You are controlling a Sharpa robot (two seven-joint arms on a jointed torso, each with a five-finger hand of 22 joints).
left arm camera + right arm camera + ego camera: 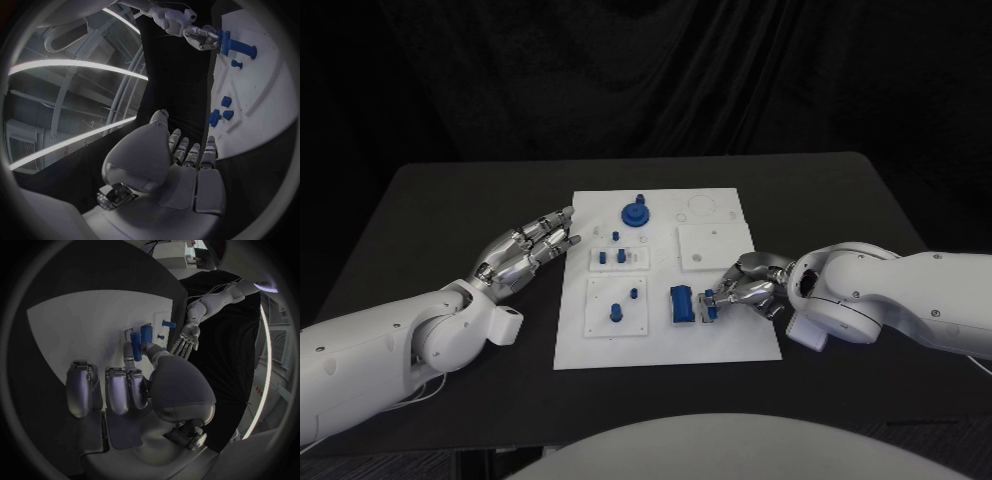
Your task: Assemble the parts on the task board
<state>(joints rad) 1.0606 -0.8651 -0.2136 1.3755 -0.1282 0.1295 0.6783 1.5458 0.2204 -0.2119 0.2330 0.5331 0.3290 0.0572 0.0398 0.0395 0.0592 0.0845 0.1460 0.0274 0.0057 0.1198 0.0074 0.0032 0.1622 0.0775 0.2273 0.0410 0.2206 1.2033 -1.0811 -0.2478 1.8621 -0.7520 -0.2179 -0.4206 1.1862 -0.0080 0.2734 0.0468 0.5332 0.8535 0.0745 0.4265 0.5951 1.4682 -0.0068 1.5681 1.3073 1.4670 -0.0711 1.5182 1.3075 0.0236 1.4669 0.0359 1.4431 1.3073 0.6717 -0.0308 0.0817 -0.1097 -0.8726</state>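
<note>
**Right hand on a blue block at the board's near edge, left hand spread beside it**

The table is a matte black slab. At its middle lies the task board, a flat white rectangular plate carrying several raised white square tiles.

The two white arms come in from either side, smooth and glossy. The left hand, silver and metallic, hovers just off the board's left edge with its fingers spread and straight, grasping nothing; the left wrist view shows the same extended fingers over dark table beside the white plate. The right hand sits over the board's near right part, fingers curled in, pinching a small blue piece just to the right of the blue block.

The blue block is the biggest part, an upright rectangular piece near the board's front centre. Farther back stands a round blue knob with a disc base. Between them, short blue pegs stand in a white tile, and two more pegs stand in the near left tile.
</note>
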